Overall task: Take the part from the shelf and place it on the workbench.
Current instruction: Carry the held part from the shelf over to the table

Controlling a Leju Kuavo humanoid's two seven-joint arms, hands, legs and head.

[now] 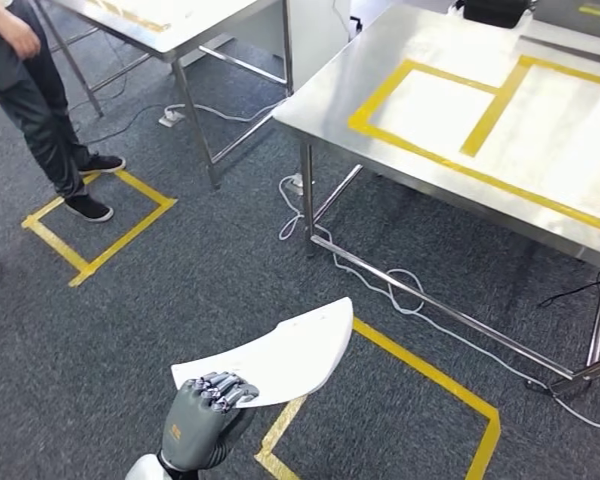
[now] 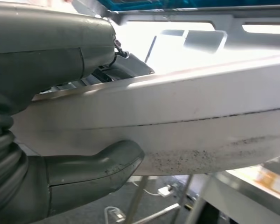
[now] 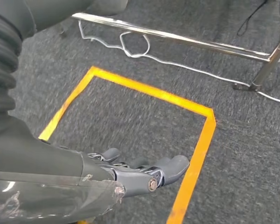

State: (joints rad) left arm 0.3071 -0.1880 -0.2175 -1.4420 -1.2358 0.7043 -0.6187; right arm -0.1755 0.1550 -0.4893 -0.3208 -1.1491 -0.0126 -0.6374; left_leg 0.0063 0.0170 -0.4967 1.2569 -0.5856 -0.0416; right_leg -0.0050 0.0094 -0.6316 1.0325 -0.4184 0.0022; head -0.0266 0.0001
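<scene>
My left hand (image 1: 204,420) is gripping the part (image 1: 282,355), a flat white curved panel, by its near end: dark fingers are lying over the top face in the head view, and in the left wrist view the thick thumb (image 2: 96,170) is pressing under the panel (image 2: 188,116) while the fingers are clamping from the other side. The part is hanging in the air over the carpet, above the near corner of a yellow tape square (image 1: 403,400) on the floor, well apart from the workbench. My right hand (image 3: 138,172) is hanging low over the same taped square (image 3: 198,140), holding nothing; its fingers are lying stretched out together and slightly curled, so I am calling it open, not grasping. I am judging this as the carry step: the part is off the shelf and in transit, placing not yet done. The workbench (image 1: 403,190), a steel table with yellow tape rectangles (image 1: 433,100) on top, is standing ahead and to the right, its near-left corner closest to me. The next move is calling for walking up to that near edge, raising the panel above the tabletop and keeping it level so the far end is not clipping the edge, then setting it inside a taped rectangle. A person's legs (image 1: 33,100) are standing far left in another taped square. I am reading no labels or brand marks; a small mark on the back of the left hand is too small to make out.
</scene>
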